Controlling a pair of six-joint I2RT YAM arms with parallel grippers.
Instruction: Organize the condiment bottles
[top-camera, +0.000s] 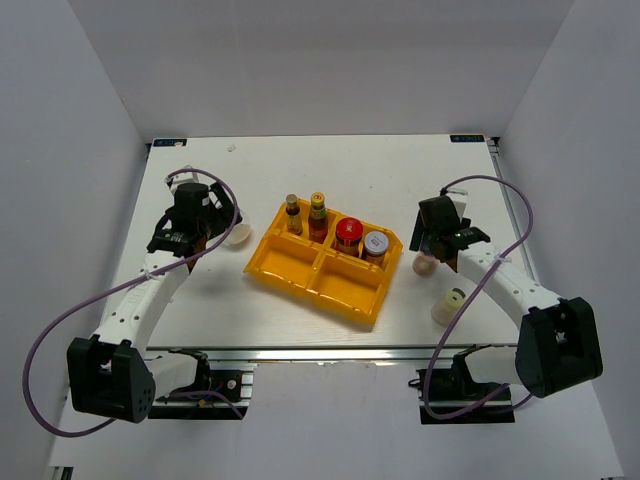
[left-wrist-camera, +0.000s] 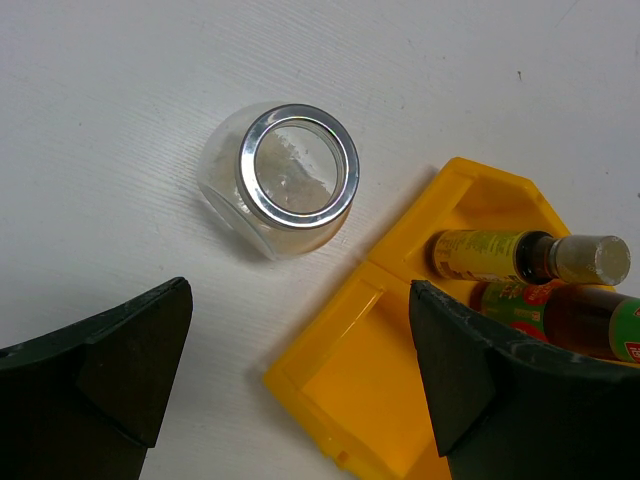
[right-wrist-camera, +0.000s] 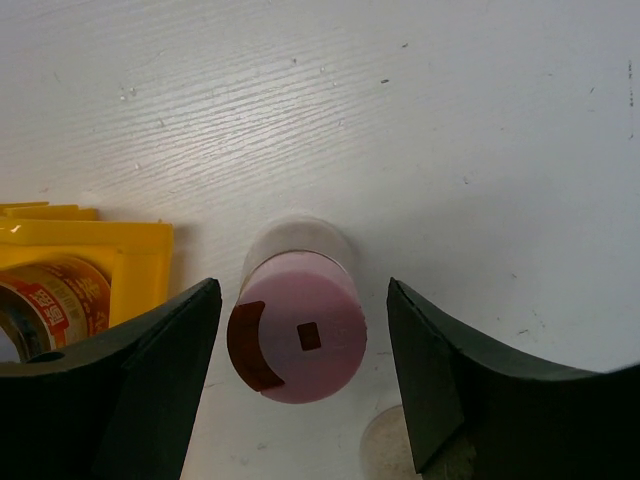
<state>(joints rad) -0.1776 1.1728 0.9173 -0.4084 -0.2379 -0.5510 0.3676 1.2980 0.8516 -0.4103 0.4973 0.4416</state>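
Left end effector, released, hovers near the clear jar on the counter, just left of the yellow tray. Right end effector, released, straddles the pink-capped bottle right of the tray, without touching it.

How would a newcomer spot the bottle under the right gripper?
Start at the yellow tray mid-table; two bottles stand to its right. Take the one nearer the tray, between the right gripper's fingers: the pink-capped bottle; the other bottle's cap is pale yellow.
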